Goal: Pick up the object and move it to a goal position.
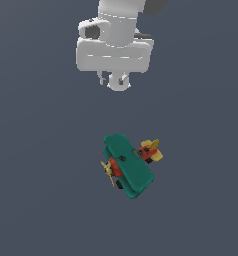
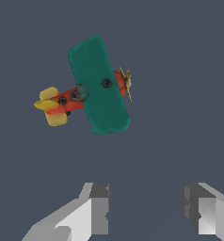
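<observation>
Biplane [image 1: 128, 166] was the thing to lift: a small toy with teal-green wings stacked one over the other, a red body, a yellow propeller [image 1: 108, 171] at the nose and a yellow tail [image 1: 154, 149]. It lay alone on the plain dark floor [image 1: 36, 190], in the exterior view a little right of centre and below the arm. It looked light and rigid, probably smooth plastic, with the thin propeller and tail the parts most likely to slip or twist out of a pinch. The broad wings, taken across their narrow width, seemed the surest hold. The gripper [image 2: 144, 212] hung above and well apart from it, its fingers [image 2: 97, 209] spread wide with nothing between them; in the wrist view the toy sat off to one side of the gap, not under it.
</observation>
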Available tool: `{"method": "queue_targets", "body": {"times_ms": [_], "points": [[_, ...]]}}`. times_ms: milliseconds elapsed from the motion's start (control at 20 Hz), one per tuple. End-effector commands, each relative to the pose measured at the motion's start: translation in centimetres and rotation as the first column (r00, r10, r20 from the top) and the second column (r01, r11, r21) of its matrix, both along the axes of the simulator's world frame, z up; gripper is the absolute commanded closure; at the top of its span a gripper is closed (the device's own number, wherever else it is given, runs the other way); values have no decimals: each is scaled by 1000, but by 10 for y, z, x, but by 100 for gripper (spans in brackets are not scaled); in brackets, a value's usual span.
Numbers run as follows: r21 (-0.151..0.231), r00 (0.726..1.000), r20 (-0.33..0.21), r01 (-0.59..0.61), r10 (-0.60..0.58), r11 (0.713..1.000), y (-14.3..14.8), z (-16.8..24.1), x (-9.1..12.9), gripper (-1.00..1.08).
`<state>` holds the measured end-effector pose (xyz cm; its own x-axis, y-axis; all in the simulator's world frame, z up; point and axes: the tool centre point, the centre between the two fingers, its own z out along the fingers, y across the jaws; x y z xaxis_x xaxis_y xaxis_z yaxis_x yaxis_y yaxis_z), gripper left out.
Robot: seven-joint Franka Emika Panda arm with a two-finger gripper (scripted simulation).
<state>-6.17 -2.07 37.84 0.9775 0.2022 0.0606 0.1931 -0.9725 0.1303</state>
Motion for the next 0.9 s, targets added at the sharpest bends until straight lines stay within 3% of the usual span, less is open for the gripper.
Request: {"method": "queue_targets", "body": {"times_ms": [0, 450, 850], "points": [[-28, 999, 23, -43, 44, 999, 0, 18, 2, -20], [-158, 977, 83, -184, 199, 970, 0, 85, 5, -20], [-298, 941, 96, -285, 326, 911, 4, 143, 1, -20]]}}
